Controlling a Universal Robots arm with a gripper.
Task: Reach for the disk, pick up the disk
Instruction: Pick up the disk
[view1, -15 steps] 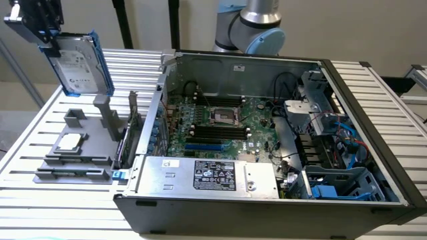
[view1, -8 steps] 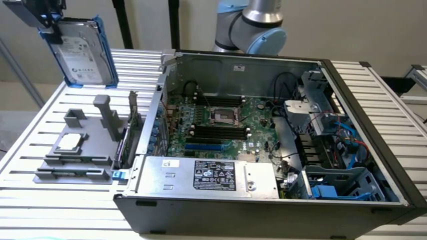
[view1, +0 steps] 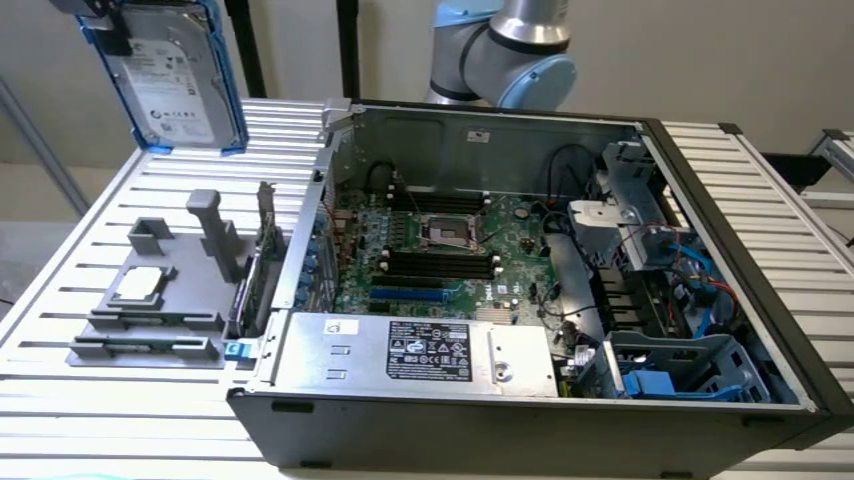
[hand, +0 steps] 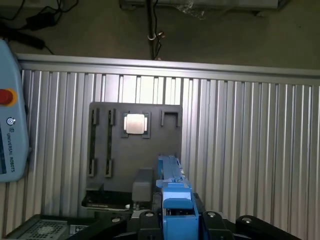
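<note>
The disk (view1: 180, 85), a silver-grey hard drive with a white label and blue rails, hangs upright in the air above the far corner of the slatted table, at the exterior view's left. My gripper (view1: 118, 22) is shut on its upper end. In the wrist view the disk (hand: 172, 192) shows edge-on as a blue rail between the dark fingers (hand: 147, 220) of my gripper (hand: 172, 222), high above the grey fixture.
A grey fixture (view1: 147, 320) on the slatted table (view1: 80, 300) carries the small square CPU chip (hand: 135, 123) and an upright post. The open computer case (view1: 534, 260) stands to the exterior view's right, with a blue drive cage (view1: 667, 375). A teach pendant (hand: 7, 125) lies at the table's edge.
</note>
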